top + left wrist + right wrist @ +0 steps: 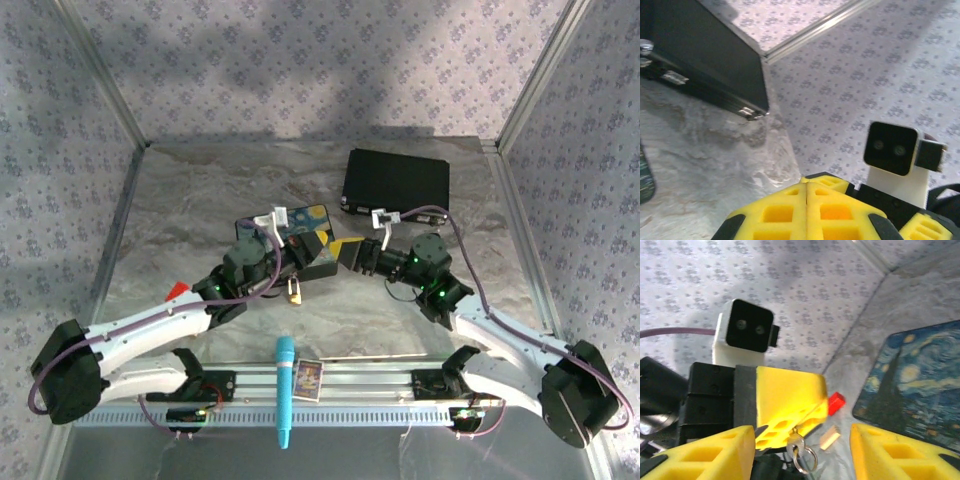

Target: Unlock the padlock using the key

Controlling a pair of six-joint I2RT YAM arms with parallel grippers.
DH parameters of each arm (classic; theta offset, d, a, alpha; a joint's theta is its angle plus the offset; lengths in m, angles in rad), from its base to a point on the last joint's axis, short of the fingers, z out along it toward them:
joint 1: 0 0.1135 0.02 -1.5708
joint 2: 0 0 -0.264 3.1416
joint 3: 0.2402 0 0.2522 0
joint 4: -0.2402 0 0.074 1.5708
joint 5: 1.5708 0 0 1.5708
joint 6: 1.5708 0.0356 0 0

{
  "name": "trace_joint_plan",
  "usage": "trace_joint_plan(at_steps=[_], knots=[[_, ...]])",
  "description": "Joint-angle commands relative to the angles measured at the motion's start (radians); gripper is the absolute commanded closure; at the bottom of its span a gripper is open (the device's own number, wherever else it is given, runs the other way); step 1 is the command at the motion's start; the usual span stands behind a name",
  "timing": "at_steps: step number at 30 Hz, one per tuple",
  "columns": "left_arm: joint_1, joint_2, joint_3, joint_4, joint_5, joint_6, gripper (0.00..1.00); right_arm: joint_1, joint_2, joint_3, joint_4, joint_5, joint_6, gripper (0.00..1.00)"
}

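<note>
Both arms stretch inward and meet nose to nose at the painted box's (300,222) near right corner.
The left gripper's (806,202) jaws are pinched on the key (796,447). The right gripper's (350,247) jaws are spread around them. The padlock (294,291) lies on the worktop (190,215) just nearside of the box.

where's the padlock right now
Top view, table centre: the padlock sits just nearer the bases than the Starry Night box, beside the left arm, on its right.
</note>
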Motion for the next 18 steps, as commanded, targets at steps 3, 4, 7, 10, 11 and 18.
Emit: trace_joint_plan(at_steps=[3, 4, 7, 10, 11, 18], knots=[[0.016, 0.008, -0.001, 0.175, 0.091, 0.007, 1.00, 0.011, 0.000, 0.017, 0.136, -0.079, 0.050, 0.55], [0.017, 0.013, -0.003, 0.200, 0.100, -0.001, 1.00, 0.015, 0.004, 0.020, 0.140, -0.081, 0.052, 0.55], [0.017, 0.036, -0.014, 0.276, 0.118, -0.040, 1.00, 0.017, 0.017, 0.023, 0.150, -0.087, 0.056, 0.57], [0.015, 0.046, -0.018, 0.313, 0.124, -0.043, 1.00, 0.018, 0.033, 0.031, 0.168, -0.106, 0.060, 0.63], [0.015, 0.049, -0.016, 0.313, 0.124, -0.043, 1.00, 0.020, 0.036, 0.030, 0.175, -0.108, 0.061, 0.64], [0.016, 0.062, -0.026, 0.324, 0.124, -0.063, 1.00, 0.020, 0.033, 0.021, 0.176, -0.090, 0.053, 0.99]])
